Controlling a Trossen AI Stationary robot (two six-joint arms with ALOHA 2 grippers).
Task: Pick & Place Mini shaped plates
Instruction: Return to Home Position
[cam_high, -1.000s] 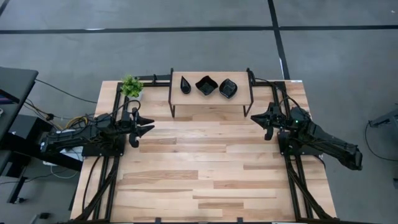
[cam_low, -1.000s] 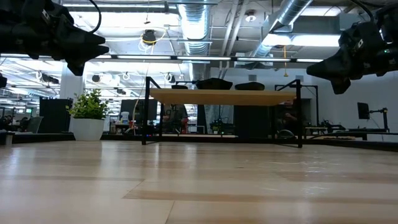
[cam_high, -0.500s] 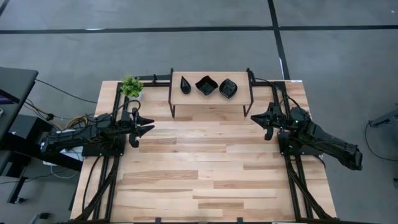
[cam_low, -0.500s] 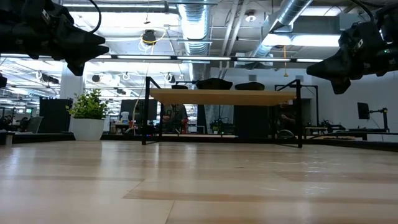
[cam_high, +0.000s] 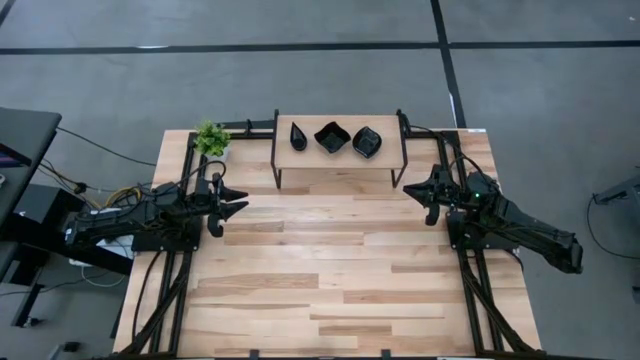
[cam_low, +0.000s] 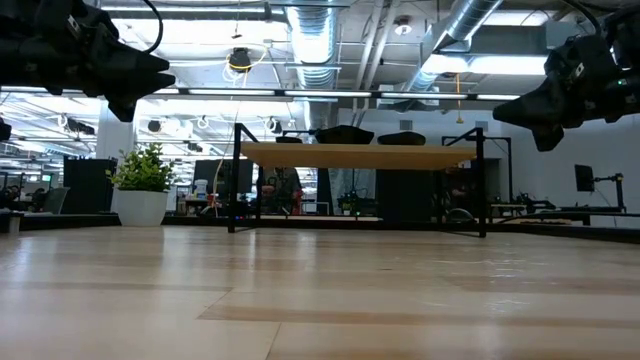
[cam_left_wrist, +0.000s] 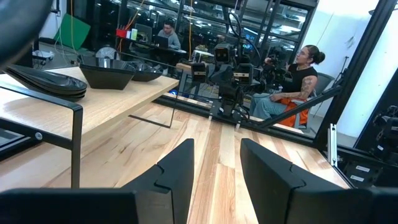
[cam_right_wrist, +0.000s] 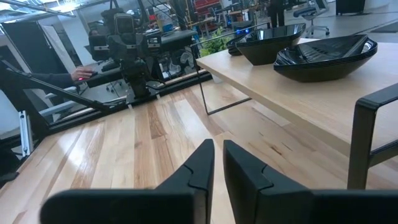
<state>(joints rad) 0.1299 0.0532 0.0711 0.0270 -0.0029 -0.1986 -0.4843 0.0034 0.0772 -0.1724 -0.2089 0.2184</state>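
Table (cam_high: 330, 270): bare wood across the lower two thirds of the high view, no plates left on it that I can see.

Shelf (cam_high: 385, 158): top centre, carries all the mini shaped plates in one row: teardrop stack (cam_high: 298, 135) at left, wavy square stack (cam_high: 331, 137) in the middle, leaf stack (cam_high: 366, 142) at right. Teardrop long axis runs roughly up-down in frame.

Left arm (cam_high: 130, 220): mid-left, off the table edge. Left gripper (cam_high: 244, 203) hangs above the wood just below the shelf's left end and points right. Its fingers (cam_left_wrist: 180, 171) stand moderately apart with nothing between them.

Right arm (cam_high: 520, 225): mid-right, mirrored. Right gripper (cam_high: 410, 190) sits off the shelf's right end and points left. Its fingers (cam_right_wrist: 199, 165) are nearly together, only a thin slit, and empty.

Key relation: both stacks' ends lie up and inward from the grippers. The right one is nearer the leaf stack, the left one nearer the teardrops. Judging by that, placing looks done and both arms are already at rest clear of the shelf legs.

Plant (cam_high: 211, 138): upper left, beside the shelf, not involved.
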